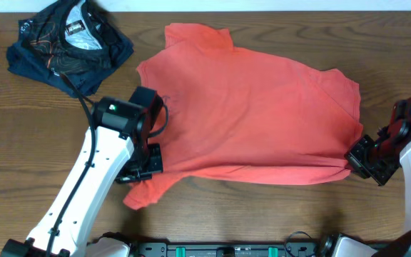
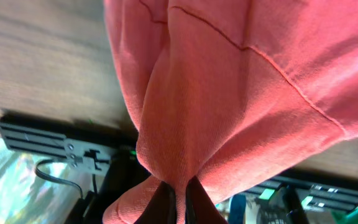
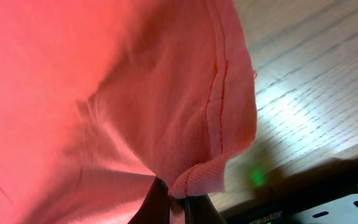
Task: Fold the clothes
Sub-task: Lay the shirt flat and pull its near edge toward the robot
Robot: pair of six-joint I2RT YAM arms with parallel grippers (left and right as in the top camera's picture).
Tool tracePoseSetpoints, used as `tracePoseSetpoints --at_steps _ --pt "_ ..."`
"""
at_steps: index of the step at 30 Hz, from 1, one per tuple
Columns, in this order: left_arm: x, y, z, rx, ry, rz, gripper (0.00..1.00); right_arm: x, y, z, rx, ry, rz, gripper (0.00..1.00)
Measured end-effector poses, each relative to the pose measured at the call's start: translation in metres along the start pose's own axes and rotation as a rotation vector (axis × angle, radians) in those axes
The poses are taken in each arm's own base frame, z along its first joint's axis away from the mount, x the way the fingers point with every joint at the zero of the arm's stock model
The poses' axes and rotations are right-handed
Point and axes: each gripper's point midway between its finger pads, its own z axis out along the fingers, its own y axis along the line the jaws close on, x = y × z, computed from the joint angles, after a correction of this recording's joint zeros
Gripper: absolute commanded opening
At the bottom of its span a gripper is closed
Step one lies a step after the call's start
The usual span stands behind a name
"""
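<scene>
Coral-red cotton T-shirt (image 1: 255, 114): near edge clamped by left gripper (image 1: 145, 167) and right gripper (image 1: 357, 158); brown wooden tabletop (image 1: 262, 214) visible alongside.

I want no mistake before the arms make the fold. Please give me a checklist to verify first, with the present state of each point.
1. The left gripper shut on the coral-red T-shirt, near edge: ok.
2. The right gripper shut on the hem corner: ok.
3. Both grips on the same near edge: ok.
4. T-shirt lying smooth: not ok, wrinkled and bunched by the left gripper.
5. The dark navy garment off the T-shirt: ok.
6. Only one fabric layer pinched: cannot tell.
</scene>
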Motion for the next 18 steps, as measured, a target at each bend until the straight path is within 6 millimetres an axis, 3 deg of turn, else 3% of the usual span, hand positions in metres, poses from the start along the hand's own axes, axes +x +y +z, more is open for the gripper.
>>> tracePoseSetpoints --at_steps 10,18 --pt "0.032 -0.012 0.039 0.002 0.124 0.056 0.06 -0.011 -0.019 -0.019 0.001 -0.105 0.097 0.01" --pt "0.048 -0.026 0.043 -0.026 0.127 0.077 0.06 0.002 -0.047 -0.022 0.100 -0.067 0.182 0.01"
